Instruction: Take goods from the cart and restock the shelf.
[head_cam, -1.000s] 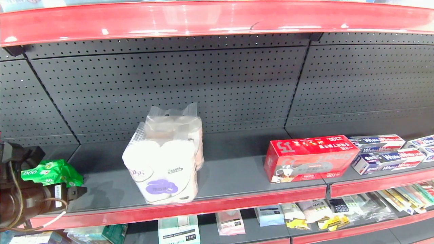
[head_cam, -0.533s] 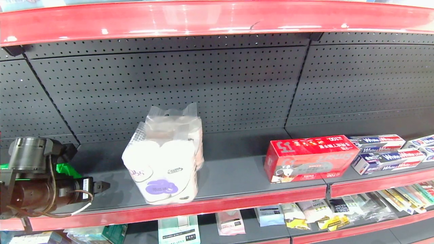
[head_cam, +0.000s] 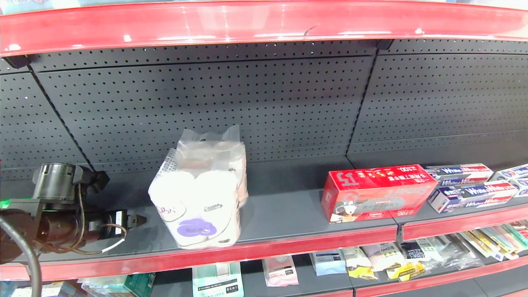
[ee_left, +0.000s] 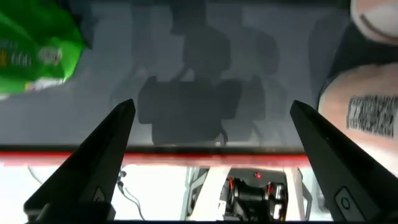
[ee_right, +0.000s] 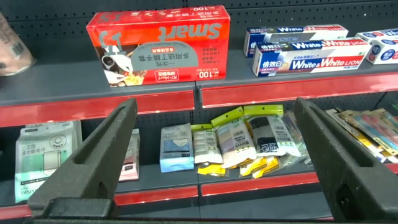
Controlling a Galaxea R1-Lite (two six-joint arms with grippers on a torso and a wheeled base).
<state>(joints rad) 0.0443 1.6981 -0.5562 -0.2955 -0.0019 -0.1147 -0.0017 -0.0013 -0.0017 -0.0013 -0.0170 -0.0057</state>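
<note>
Shelf (head_cam: 288,206); one toilet-roll pack (head_cam: 202,198); one red box (head_cam: 377,192); one green packet (ee_left: 34,53)

Red box (head_cam: 377,192) beside blue-and-white cartons (head_cam: 472,193); small packets (head_cam: 385,259) lower down, underneath.

We see a white roll pack (head_cam: 200,198) with a purple mark and a red box (head_cam: 375,192). The shelf lip (head_cam: 288,244) is red, the packet (ee_left: 34,53) green.
</note>
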